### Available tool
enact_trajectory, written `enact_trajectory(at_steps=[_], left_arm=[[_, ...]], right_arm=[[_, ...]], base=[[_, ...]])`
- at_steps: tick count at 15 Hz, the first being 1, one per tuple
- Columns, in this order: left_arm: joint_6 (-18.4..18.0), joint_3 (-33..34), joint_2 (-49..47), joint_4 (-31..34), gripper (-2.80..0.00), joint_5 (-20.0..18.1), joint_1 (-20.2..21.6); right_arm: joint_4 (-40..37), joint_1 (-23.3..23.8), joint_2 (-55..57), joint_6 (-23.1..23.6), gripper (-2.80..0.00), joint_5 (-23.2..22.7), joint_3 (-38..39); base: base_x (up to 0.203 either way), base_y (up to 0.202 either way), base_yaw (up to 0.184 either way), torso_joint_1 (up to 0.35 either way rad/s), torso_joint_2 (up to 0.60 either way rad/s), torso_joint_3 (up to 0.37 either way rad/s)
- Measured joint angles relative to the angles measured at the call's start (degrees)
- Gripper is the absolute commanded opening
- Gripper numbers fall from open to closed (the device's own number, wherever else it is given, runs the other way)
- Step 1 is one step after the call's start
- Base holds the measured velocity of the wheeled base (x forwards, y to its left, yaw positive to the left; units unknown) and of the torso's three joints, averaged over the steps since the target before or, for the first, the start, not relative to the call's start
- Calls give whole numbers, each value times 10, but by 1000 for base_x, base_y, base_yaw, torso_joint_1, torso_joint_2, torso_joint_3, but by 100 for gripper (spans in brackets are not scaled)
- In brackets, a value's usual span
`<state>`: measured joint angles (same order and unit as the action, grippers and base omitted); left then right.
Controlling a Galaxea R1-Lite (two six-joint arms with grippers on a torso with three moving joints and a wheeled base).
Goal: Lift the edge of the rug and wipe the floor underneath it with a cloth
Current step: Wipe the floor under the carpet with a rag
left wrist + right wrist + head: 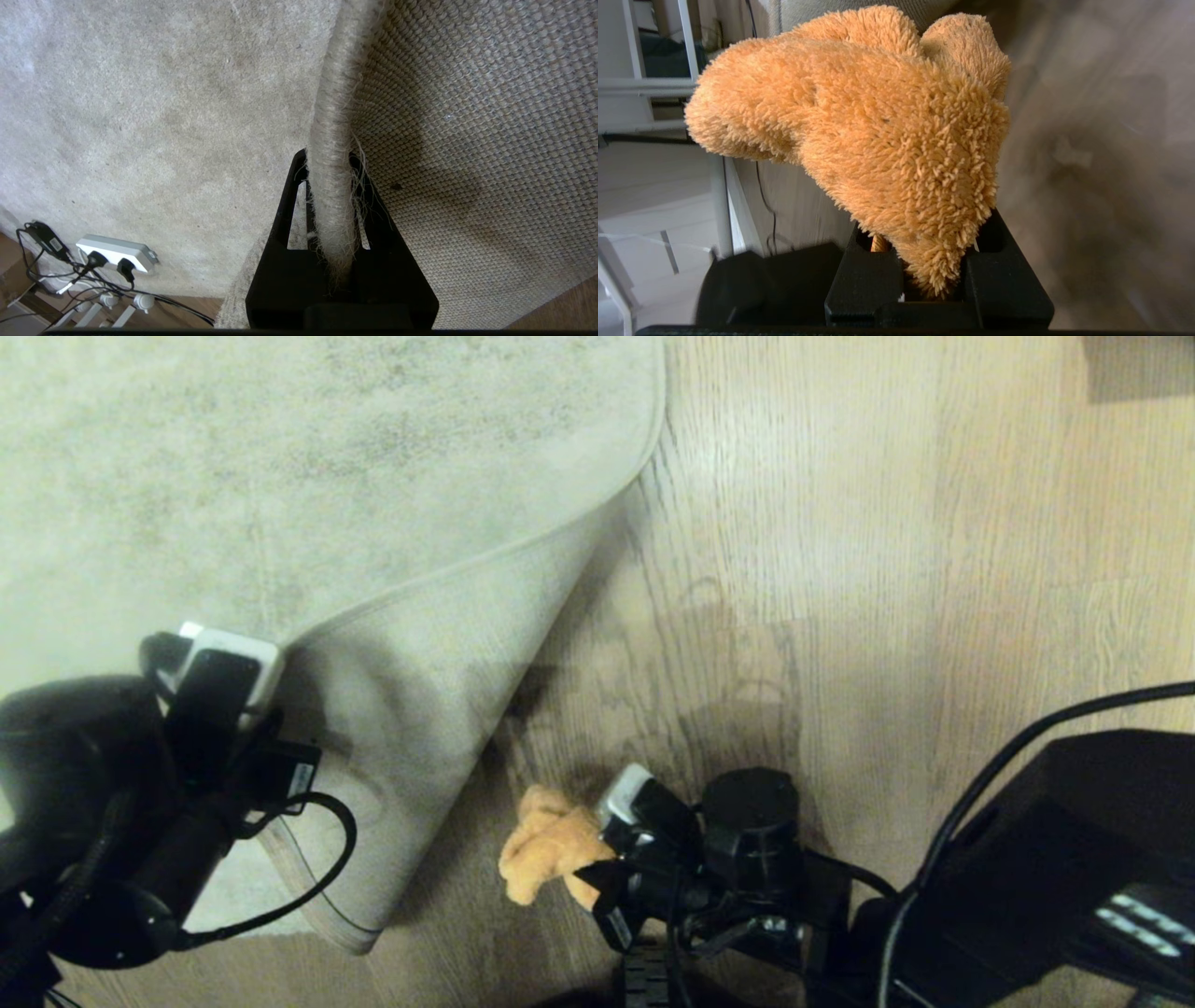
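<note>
Fuzzy orange cloth [878, 140] clenched in right end effector [934, 280], left end effector [331, 205] pinching frayed rug edge [334, 116] (woven backing).

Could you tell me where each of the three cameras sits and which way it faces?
Head view: from the robot's head, looking down at the floor and folded-back rug; both arms show.
Left wrist view: behind the left pincer, shut on the rug edge, backing beside it.
Right wrist view: behind the right pincer, shut on the cloth.
Shared: head and right wrist views both show the cloth; head and left wrist views, the rug.
</note>
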<state>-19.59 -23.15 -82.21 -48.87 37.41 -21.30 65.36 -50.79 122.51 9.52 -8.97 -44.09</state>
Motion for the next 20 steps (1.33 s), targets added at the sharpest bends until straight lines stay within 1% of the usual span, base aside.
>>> enact_trajectory(at_steps=[3, 5, 7, 9, 11, 17, 20], left_arm=[[0, 0, -2, 0, -280, 0, -4], [0, 5, -3, -1, -280, 1, -10], [0, 16, -4, -5, -280, 3, -16], [-1, 21, -9, -28, -280, 4, -18], [-4, 23, -16, -49, -280, 4, -19], [-7, 23, -21, -54, -280, 4, -21], [-7, 24, -21, -54, -280, 3, -21]], right_arm=[[1, -3, 69, -3, -280, -4, -85], [-3, 4, 97, -5, -280, -5, -138], [-14, 26, 114, -6, -280, -4, -185], [-26, 52, 119, -5, -280, -4, -219], [-40, 80, 114, -5, -280, -4, -244], [-84, 174, 53, -4, -280, -5, -286], [-112, 208, 0, -3, -280, -3, -291]], base=[[0, 0, 0, 0, 0, 0], [0, 0, 0, 0, 0, 0], [0, 0, 0, 0, 0, 0], [0, 0, 0, 0, 0, 0], [0, 0, 0, 0, 0, 0], [0, 0, 0, 0, 0, 0], [0, 0, 0, 0, 0, 0]])
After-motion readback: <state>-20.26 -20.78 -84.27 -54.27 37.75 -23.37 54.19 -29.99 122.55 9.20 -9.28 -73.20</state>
